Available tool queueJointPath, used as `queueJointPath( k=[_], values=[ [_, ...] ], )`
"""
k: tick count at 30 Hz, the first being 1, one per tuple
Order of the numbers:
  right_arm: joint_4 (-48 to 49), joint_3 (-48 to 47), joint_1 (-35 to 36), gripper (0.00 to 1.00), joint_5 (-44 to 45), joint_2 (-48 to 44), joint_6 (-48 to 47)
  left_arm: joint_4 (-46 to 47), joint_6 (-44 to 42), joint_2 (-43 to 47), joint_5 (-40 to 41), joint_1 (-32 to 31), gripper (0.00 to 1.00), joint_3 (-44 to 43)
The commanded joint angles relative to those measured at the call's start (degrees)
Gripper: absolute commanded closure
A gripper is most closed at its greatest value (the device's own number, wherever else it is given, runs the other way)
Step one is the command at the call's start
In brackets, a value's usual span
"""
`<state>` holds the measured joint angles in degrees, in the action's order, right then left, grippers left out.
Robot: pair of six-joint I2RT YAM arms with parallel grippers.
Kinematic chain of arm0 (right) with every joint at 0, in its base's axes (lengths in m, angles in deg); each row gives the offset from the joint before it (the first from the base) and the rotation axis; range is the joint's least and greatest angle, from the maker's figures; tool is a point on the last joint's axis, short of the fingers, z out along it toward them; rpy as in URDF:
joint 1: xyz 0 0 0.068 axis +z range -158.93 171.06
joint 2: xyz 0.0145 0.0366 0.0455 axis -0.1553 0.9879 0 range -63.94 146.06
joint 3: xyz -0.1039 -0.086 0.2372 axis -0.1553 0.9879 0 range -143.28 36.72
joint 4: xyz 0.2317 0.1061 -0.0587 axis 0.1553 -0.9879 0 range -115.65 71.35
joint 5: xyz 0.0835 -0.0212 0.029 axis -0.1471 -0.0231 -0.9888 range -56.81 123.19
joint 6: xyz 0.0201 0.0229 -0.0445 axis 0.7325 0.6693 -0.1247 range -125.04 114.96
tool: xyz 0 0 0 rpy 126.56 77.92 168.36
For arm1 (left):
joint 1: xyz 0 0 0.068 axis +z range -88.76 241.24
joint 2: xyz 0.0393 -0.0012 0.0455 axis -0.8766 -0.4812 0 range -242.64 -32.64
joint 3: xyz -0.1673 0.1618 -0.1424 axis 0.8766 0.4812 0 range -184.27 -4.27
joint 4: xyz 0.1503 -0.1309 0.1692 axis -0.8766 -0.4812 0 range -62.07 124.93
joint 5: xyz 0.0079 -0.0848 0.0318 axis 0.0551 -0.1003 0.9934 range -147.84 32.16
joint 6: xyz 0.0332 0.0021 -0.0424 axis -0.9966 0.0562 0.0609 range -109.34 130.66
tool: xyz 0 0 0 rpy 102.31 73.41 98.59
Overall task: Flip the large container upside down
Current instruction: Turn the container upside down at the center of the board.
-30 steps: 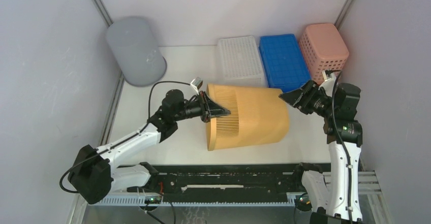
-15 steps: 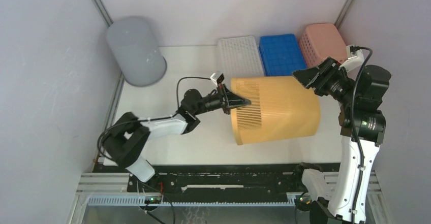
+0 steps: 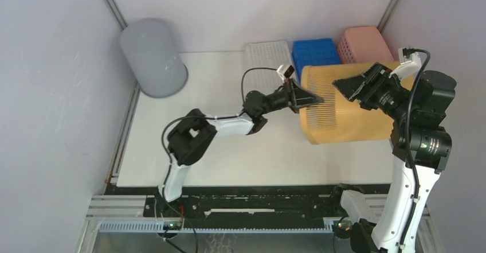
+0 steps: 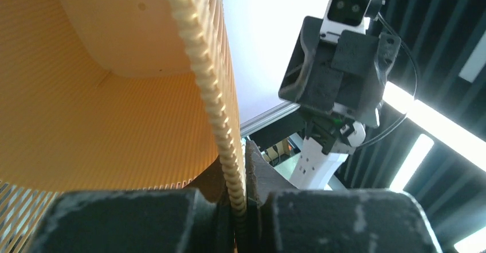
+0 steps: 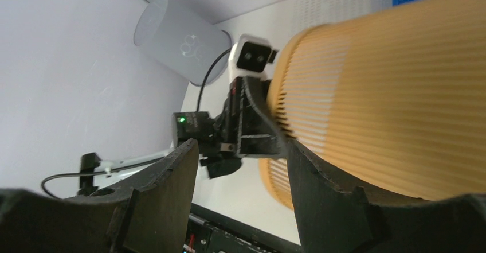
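The large container (image 3: 349,112) is a tan ribbed basket held on its side above the table's right part, its open mouth facing left. My left gripper (image 3: 305,97) is shut on the mouth's rim; in the left wrist view the ribbed rim (image 4: 209,86) is pinched between the fingers of that gripper (image 4: 240,193). My right gripper (image 3: 356,86) is open over the basket's upper side. In the right wrist view that gripper (image 5: 240,172) stands partly open, with one finger (image 5: 326,195) close along the basket's wall (image 5: 395,86).
An upturned grey bin (image 3: 153,58) stands at the back left. A white crate (image 3: 268,63), a blue crate (image 3: 314,53) and a pink basket (image 3: 367,41) line the back right, just behind the held basket. The right wall is close to the right arm.
The left arm has stretched out and carried the basket to the right and towards the back crates. The right arm has risen, its gripper still open.
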<state>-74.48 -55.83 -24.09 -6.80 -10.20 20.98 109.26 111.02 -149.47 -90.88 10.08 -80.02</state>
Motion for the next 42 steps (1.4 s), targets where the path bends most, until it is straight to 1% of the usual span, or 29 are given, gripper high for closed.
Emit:
queueJointPath(
  k=[1,5,12,21,24,28,30,33,35,36,38,40,42],
  values=[
    [-3.4,-1.8,0.9,0.34,1.7,0.5,-1.5,12.7,4.2,-8.3,5.9,-3.3,1.0,-18.3],
    [-4.9,-2.0,2.0,0.34,3.6,0.6,-2.1,12.9,4.3,-15.2,8.4,-5.9,1.0,-27.5],
    [-6.9,-1.8,4.4,0.34,6.8,0.5,-3.1,13.1,3.6,-26.2,12.9,-9.0,1.0,-37.8],
    [-9.3,-2.5,6.1,0.34,9.8,-0.2,-4.2,13.2,7.7,-45.1,16.8,-10.1,1.0,-61.1],
    [-9.1,-1.6,6.3,0.34,9.9,-0.6,-4.2,13.2,8.6,-47.8,17.1,-10.0,0.99,-62.6],
    [-8.2,0.2,6.4,0.34,9.6,-1.2,-4.0,13.2,9.9,-49.5,16.9,-10.3,0.98,-60.5],
    [-7.7,1.4,6.4,0.34,9.4,-1.6,-3.9,13.2,10.1,-48.6,17.0,-10.6,0.92,-56.4],
    [-7.0,3.0,6.4,0.34,9.1,-2.2,-3.8,13.3,7.7,-42.9,17.0,-10.6,0.74,-43.2],
    [-6.6,3.9,6.4,0.34,8.9,-2.6,-3.7,13.2,4.0,-36.8,17.4,-10.4,0.58,-31.3],
    [-6.3,4.5,6.4,0.34,8.8,-2.7,-3.7,13.2,2.2,-33.7,17.7,-10.2,0.53,-25.7],
    [-5.1,6.0,6.4,0.34,8.3,-3.2,-3.3,13.2,0.1,-29.9,18.3,-9.6,0.49,-18.1],
    [-3.9,7.7,6.5,0.34,7.9,-3.5,-2.8,13.2,-0.1,-28.6,18.6,-8.9,0.48,-14.2],
    [-2.8,9.4,6.5,0.34,7.4,-3.8,-2.6,13.2,-0.4,-28.3,19.0,-8.6,0.45,-11.3]
  ],
)
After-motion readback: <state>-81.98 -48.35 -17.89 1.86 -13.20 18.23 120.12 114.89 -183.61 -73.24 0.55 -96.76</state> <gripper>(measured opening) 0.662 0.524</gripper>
